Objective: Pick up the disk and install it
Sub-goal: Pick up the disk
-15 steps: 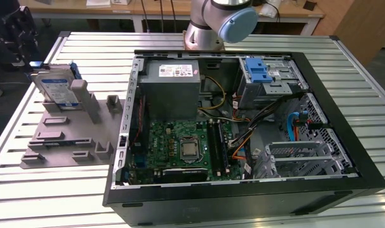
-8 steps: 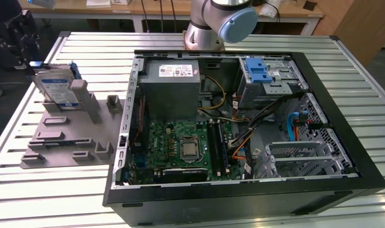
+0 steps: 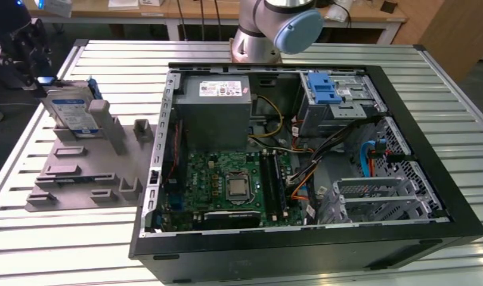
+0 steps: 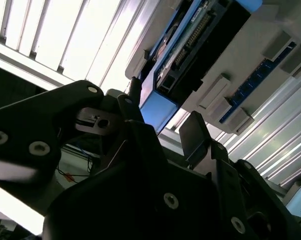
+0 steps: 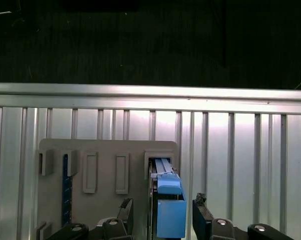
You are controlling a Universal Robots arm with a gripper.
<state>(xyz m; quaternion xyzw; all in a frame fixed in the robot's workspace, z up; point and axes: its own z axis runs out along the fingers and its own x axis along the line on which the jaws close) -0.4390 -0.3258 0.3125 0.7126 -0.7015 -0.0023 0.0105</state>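
Grey plastic holder on the slatted desk stands the disk on edge. It sits between my end effector's parted fingers, which flank its blue rail without clamping, as the first wrist view shows. The exterior view adds the open computer case, well apart from my end effector, near my arm's base.

Arm: silver-grey tubular body with a round light-blue joint cap. Gripper: matte black angular plates, fastened with small silver round-head screws.
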